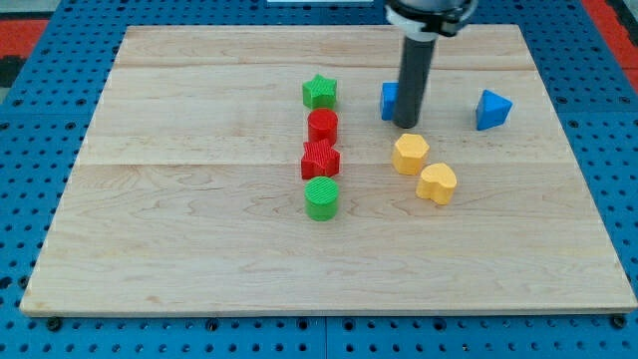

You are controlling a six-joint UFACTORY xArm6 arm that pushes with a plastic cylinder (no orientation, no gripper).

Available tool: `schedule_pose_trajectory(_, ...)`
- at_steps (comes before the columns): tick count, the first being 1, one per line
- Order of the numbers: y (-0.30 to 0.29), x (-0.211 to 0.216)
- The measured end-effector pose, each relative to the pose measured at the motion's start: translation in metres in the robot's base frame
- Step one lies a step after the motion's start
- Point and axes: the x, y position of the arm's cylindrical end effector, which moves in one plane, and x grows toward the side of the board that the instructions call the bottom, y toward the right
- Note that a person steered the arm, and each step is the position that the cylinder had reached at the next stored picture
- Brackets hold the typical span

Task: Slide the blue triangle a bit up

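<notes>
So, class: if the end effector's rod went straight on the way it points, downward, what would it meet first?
The wooden board: my tip seems to sit on or just above it, right beside a partly hidden blue block, no block beneath. One view cannot confirm contact.

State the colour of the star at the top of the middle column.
Green star, clearest in the camera view.

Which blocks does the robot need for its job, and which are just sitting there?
Needed: blue triangle block; my tip, beside the other blue block.

Just sitting: blue block, green star, red round block, red star, green round block, yellow hexagon, yellow heart.
</notes>
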Motion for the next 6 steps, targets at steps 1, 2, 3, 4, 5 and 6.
schedule_pose_trajectory(1, 0.01, 0.003)
schedule_pose_trajectory(2, 0.068, 0.052)
schedule_pose_trajectory(3, 0.123, 0.025)
schedule_pose_trajectory(4, 0.123, -0.003)
schedule_pose_trajectory(5, 0.085, -0.007)
schedule_pose_trajectory(6, 0.119, 0.027)
